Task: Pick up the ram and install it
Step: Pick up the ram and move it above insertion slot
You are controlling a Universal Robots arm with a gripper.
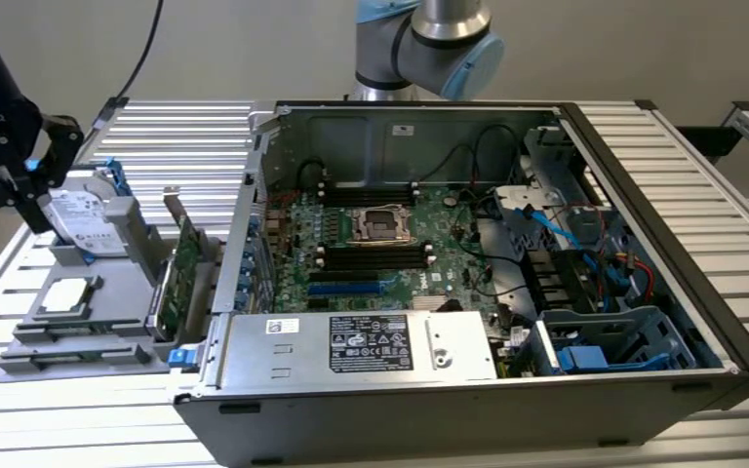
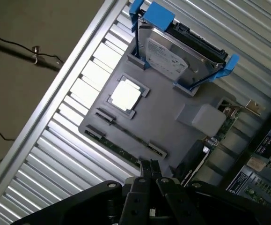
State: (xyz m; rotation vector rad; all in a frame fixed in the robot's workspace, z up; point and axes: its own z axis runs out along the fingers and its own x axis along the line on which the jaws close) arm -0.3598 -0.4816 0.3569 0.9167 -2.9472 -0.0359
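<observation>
As things lie on the slatted table (image 1: 713,185), computer case (image 1: 479,429): side open, taking up the middle and the exterior view's right.
Motherboard (image 1: 427,249): green, flat on the case floor, with dark memory slots beside the processor socket.
Power supply (image 1: 362,343): silver box against the case's near wall.
Tray (image 2: 163,117): grey fixture on the table, just beside the case on the exterior view's left.
Hard drive (image 2: 168,54): in a blue carrier, propped at a tilt at one end of the tray.
Expansion card (image 1: 186,268): green, standing on edge between tray and case.
Gripper (image 2: 148,165): black, hanging over the tray; its fingertips are pressed together with nothing between them.
Ram (image 2: 114,146): thin green stick lying along the tray's edge, outside the case; the gripper's tips are well above it, not touching it.
Processor chip (image 2: 125,95): silver square in a tray recess, between hard drive and ram.
</observation>
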